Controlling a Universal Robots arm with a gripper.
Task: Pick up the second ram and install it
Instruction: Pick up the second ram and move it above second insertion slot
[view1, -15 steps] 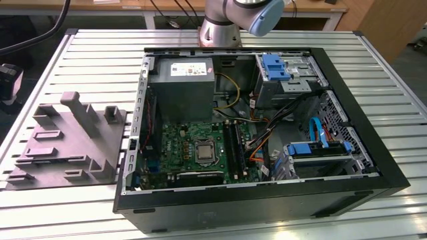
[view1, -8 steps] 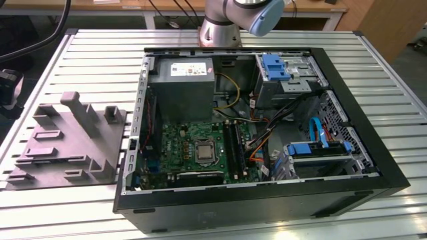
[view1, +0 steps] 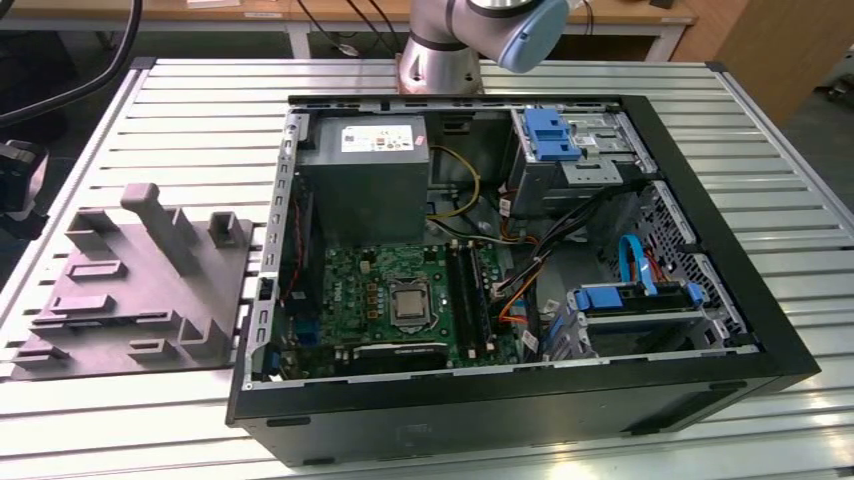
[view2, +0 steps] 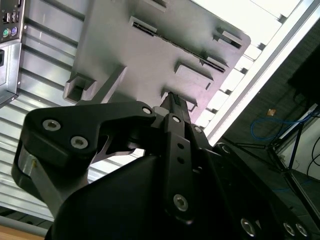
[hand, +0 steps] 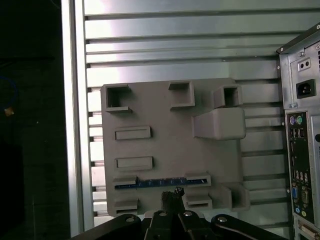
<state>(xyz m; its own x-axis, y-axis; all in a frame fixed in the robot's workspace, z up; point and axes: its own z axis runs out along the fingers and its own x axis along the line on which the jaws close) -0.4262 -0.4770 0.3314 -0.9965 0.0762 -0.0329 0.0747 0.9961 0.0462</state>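
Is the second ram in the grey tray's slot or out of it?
In. In the first wrist view the second ram sits edge-up in a slot of the grey tray, gripper close to it.

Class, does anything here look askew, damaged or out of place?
Nothing stands out. The long dark blue memory stick sits straight in its slot on the grey moulded plastic tray, which lies flat beside the open black computer case.

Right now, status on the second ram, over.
Gripper over grey fixture tray, close to second ram. Ram on edge in tray slot, not lifted. Nothing between them.
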